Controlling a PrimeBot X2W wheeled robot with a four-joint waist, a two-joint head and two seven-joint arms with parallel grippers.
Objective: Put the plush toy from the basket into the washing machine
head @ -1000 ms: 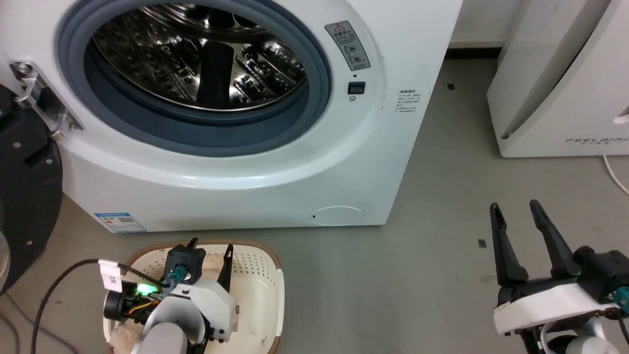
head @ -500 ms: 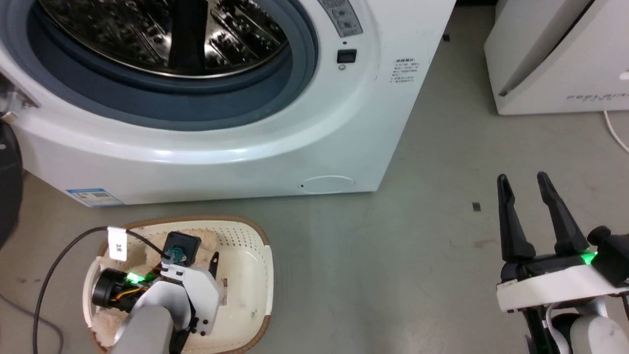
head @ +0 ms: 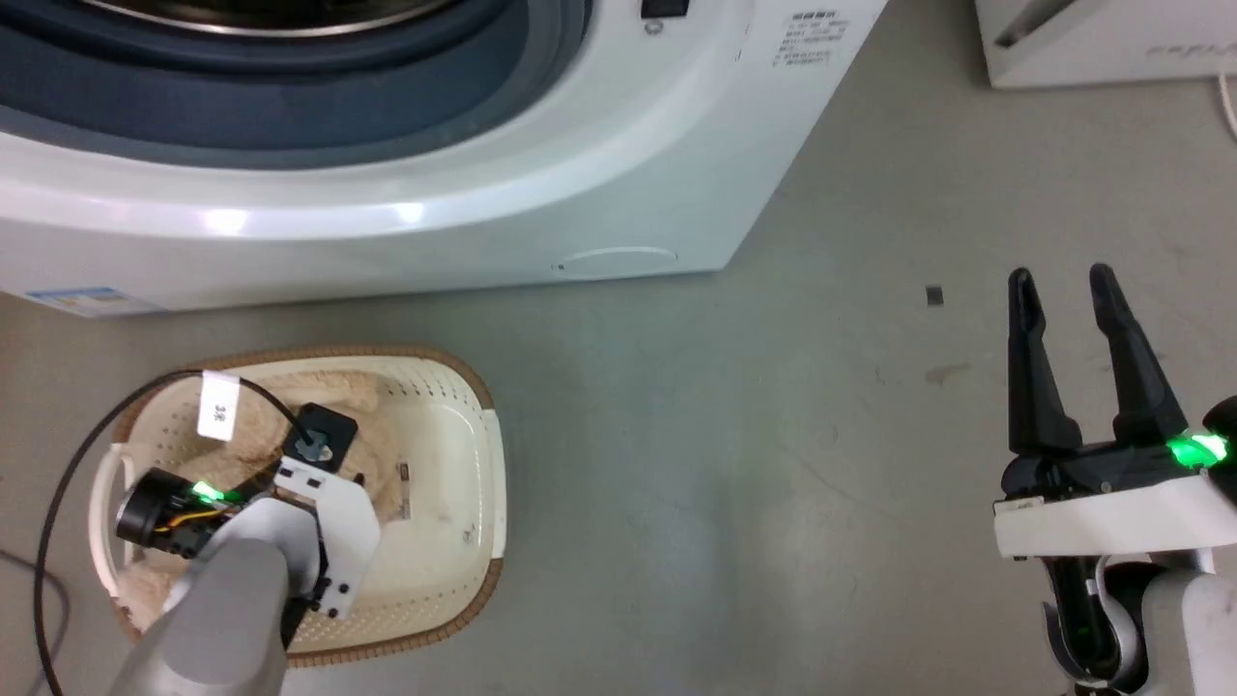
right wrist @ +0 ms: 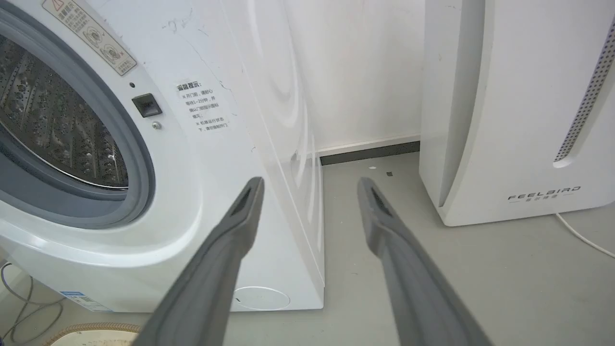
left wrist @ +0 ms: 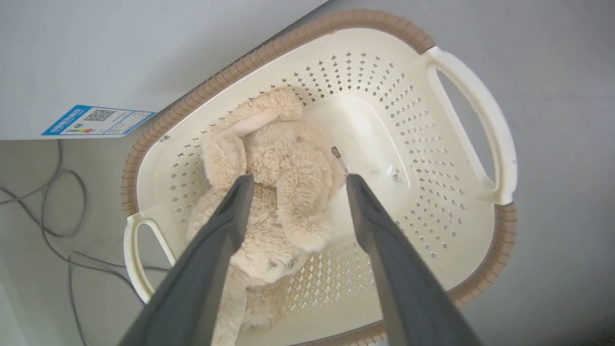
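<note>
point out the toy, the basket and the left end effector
toy (left wrist: 269,139), left wrist view, on its fluffy upper part
basket (left wrist: 384,91), left wrist view, on the perforated inner wall
left end effector (left wrist: 298,177), left wrist view, midway between its two open fingertips

The fluffy cream plush toy (left wrist: 281,192) is lying crumpled inside the cream perforated basket (left wrist: 480,110), toward one side. The brown-rimmed basket is sitting on the floor just before the white washing machine (head: 599,184), whose porthole is standing uncovered.
</note>
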